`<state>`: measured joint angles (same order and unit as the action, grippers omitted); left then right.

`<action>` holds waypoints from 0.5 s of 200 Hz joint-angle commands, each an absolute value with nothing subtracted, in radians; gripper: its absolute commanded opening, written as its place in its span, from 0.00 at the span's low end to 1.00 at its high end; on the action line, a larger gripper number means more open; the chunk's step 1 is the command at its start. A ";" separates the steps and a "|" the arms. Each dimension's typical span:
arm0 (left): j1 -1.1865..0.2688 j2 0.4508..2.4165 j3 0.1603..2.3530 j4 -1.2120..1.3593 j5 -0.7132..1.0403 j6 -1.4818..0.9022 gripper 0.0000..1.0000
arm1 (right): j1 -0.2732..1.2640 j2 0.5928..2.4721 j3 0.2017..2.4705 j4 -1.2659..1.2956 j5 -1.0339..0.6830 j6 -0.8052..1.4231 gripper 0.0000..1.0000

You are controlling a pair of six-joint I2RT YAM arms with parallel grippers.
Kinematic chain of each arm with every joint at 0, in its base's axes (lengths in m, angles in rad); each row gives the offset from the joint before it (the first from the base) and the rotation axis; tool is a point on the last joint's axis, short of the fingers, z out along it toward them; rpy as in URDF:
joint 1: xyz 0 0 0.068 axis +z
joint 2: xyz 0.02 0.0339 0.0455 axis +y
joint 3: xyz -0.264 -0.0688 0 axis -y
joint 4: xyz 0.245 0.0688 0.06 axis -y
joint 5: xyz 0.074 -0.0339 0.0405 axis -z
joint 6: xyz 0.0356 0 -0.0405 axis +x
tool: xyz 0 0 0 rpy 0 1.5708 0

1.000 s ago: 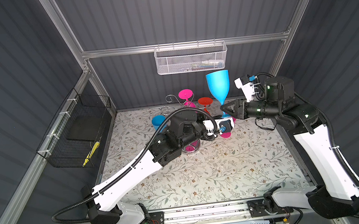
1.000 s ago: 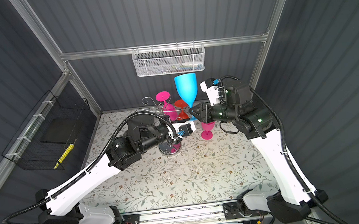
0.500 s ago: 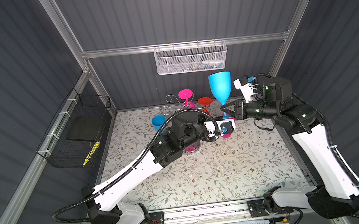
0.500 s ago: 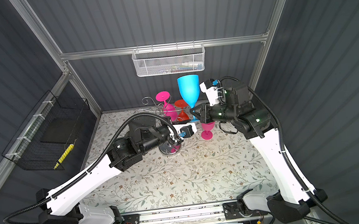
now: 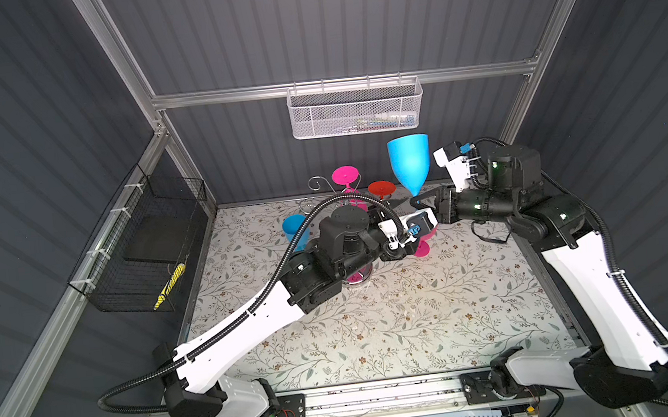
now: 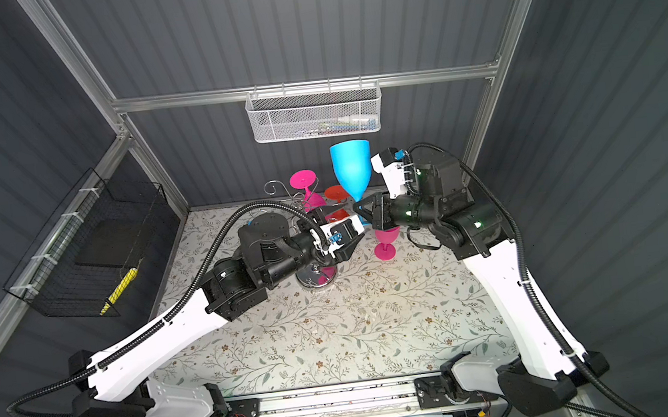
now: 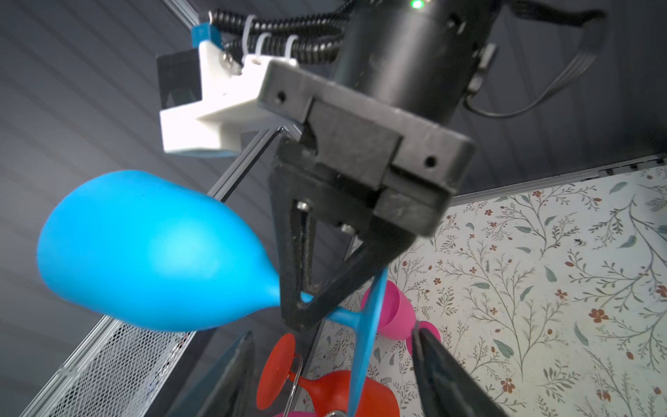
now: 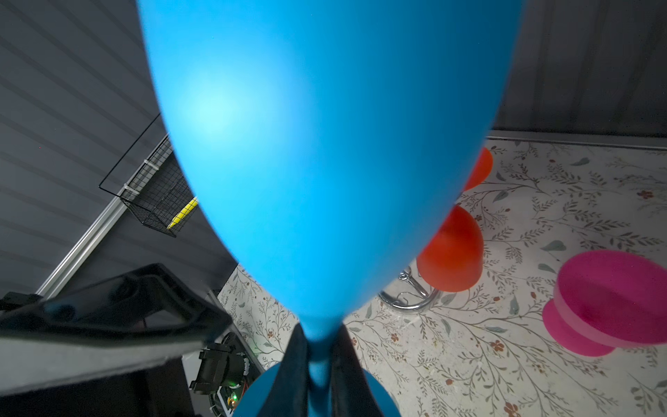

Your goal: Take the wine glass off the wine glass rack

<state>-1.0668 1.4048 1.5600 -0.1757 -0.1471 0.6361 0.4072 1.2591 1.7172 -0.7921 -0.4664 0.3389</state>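
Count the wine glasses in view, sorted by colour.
Blue: 2 (held blue glass, blue glass on the table)
Pink: 2 (hanging pink glass, standing pink glass)
Red: 1 (hanging red glass)
Total: 5

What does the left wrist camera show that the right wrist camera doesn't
Only the left wrist view shows the right claw from outside, shut on the blue glass at its stem, with the glass's foot edge-on and the left claw's open fingers either side of it. Only the right wrist view shows the black wire basket with something yellow inside, and the rack's chrome base. Both show the blue glass, the red glass, a pink glass and the floral tabletop.
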 commanded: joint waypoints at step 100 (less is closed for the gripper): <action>-0.574 1.363 1.766 -0.314 0.338 -0.508 0.85 | 0.422 0.983 1.452 -0.661 -0.117 -0.252 0.00</action>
<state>-0.6266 1.3533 1.7332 -0.2619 0.1535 -0.2352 0.4088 1.0000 1.4940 -0.7139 -0.1867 -0.0719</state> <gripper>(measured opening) 0.850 0.122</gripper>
